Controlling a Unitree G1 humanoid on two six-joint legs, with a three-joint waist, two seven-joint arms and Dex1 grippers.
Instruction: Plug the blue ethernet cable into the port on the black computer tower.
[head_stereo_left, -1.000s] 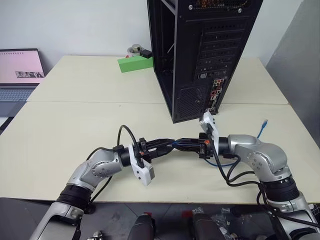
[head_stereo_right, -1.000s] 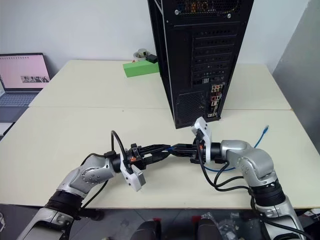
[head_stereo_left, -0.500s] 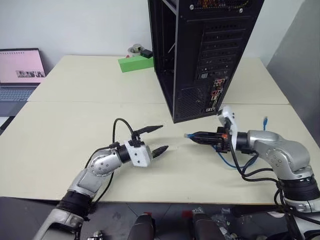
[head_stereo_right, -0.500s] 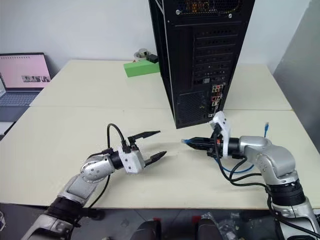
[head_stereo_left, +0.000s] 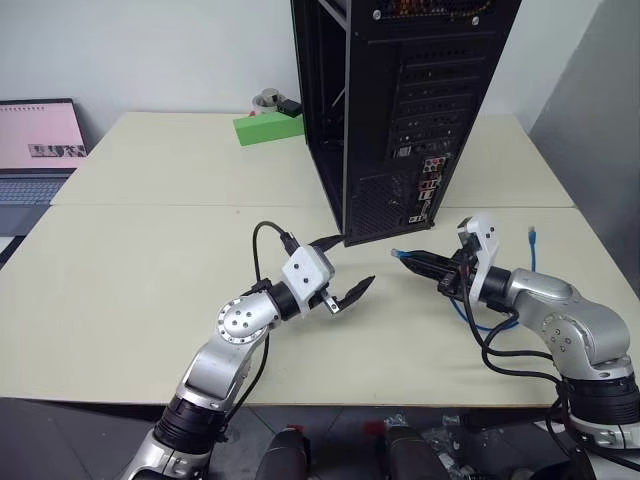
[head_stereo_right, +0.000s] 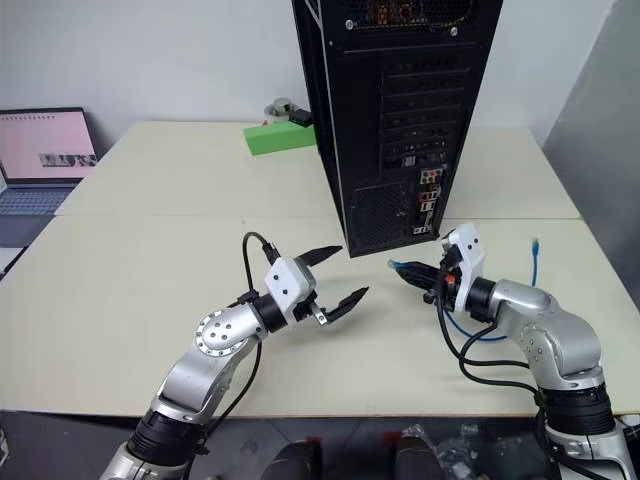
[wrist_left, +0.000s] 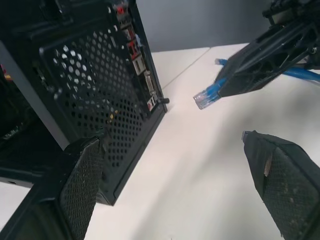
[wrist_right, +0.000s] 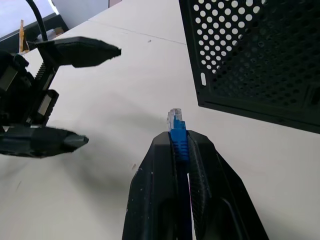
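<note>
The black computer tower (head_stereo_left: 400, 100) stands upright at the table's middle back, its rear face toward me. Its connector cluster (head_stereo_left: 427, 188) with coloured jacks sits low on that face; I cannot pick out the port within it. My right gripper (head_stereo_left: 415, 261) is shut on the blue ethernet cable (wrist_right: 179, 140) just behind its pale plug (head_stereo_left: 397, 253), which points left, just in front of the tower's lower rear corner. The cable loops back on the table (head_stereo_left: 478, 322) to its free end (head_stereo_left: 532, 237). My left gripper (head_stereo_left: 348, 265) hangs open, left of the plug, holding nothing.
A green block (head_stereo_left: 268, 127) and a small roll (head_stereo_left: 268, 98) lie behind the tower on the left. A laptop (head_stereo_left: 35, 150) stands open at the far left. A grey panel (head_stereo_left: 600, 130) borders the table's right side.
My left gripper has opened, let go of the cable, rolled over and swung toward the tower. My right gripper has carried the plug to the right, closer to the tower's rear face.
</note>
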